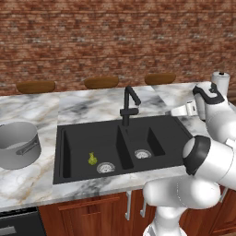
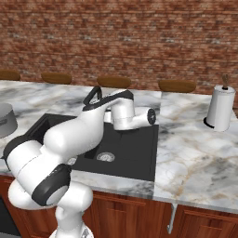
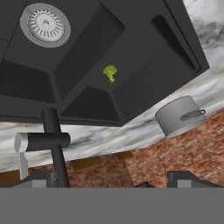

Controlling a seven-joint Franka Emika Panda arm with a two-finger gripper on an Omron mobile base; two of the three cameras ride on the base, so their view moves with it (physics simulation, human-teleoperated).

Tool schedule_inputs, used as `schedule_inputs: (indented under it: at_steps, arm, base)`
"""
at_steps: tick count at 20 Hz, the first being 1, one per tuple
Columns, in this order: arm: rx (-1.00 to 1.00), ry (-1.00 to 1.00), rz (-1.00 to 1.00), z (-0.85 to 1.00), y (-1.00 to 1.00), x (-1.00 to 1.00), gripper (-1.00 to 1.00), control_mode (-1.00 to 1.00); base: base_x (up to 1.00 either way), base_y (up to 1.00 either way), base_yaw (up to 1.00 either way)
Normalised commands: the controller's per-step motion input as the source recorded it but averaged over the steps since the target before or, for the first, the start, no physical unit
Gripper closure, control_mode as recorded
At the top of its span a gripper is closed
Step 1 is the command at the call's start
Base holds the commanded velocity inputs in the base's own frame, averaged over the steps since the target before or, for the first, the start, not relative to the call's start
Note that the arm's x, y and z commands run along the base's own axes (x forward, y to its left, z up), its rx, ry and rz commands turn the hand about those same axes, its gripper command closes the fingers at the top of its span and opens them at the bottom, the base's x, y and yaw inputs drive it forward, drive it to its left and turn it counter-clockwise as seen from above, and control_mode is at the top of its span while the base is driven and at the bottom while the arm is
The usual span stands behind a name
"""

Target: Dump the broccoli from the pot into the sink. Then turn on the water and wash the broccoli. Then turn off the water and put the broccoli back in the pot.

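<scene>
The broccoli (image 1: 92, 159) lies on the floor of the larger left basin of the black sink (image 1: 156, 126), next to its round drain (image 1: 105, 168). In the hand view the broccoli (image 3: 110, 72) is a small yellow-green floret in the basin. The grey pot (image 1: 18, 143) stands upright on the counter left of the sink; its inside is visible. My gripper (image 3: 113, 181) hovers over the sink's back right corner, right of the black faucet (image 1: 128, 106). It points left across the sink, open, with nothing between its fingers (image 3: 188, 177). From the left base camera the gripper (image 1: 179, 111) is small and pale.
Several brown wooden stools stand behind the marble counter under the brick wall. A paper towel roll (image 2: 220, 108) stands at the right. The faucet's silver handle (image 3: 21, 153) is close in front of the hand. My own arm crosses the sink (image 2: 139, 158).
</scene>
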Motion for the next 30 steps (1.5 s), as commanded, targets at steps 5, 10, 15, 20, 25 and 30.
schedule_inputs:
  at_steps: [5, 10, 15, 20, 25, 30]
  arm:
    - [0.0, 0.01, -0.03, 0.0, 0.03, 0.0, -1.0, -1.0]
    - [-0.06, 0.0, 0.02, 0.0, 0.08, 0.03, -1.0, -1.0]
    - [-0.18, 0.09, 0.1, 0.03, 0.08, 0.02, -1.0, -1.0]
    - [-0.16, 0.04, 0.15, 0.05, 0.03, 0.01, -1.0, -1.0]
    - [-0.03, -0.09, 0.11, 0.0, 0.0, 0.0, -1.0, -1.0]
    - [0.03, -0.16, 0.0, 0.0, 0.0, 0.0, -1.0, -1.0]
  base:
    - [0.0, 0.0, 0.0]
    - [0.0, 0.0, 0.0]
    - [0.0, 0.0, 0.0]
    - [0.0, 0.0, 0.0]
    - [0.0, 0.0, 0.0]
    - [0.0, 0.0, 0.0]
